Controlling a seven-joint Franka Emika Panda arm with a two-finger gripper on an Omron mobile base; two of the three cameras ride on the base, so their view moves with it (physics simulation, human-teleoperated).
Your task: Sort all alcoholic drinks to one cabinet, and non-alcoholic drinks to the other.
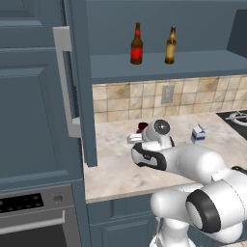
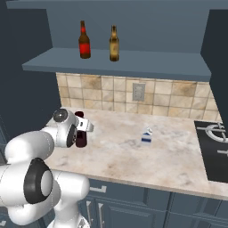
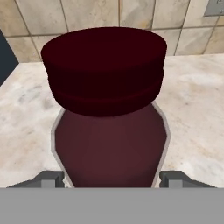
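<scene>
Low on the marble counter, my gripper has a fingertip pressed against each side of the squat maroon bottle, the non-alcoholic drink. The bottle stands upright near the back wall, partly hidden behind my hand. Its wide dark red cap is close to the hand camera. Two slim brown beer bottles stand upright on the open cabinet shelf above: one with a red label and one with a tan label.
A small blue and white carton stands on the counter to the right. A stovetop lies at the far right. The open cabinet door hangs left of the shelf, above an oven.
</scene>
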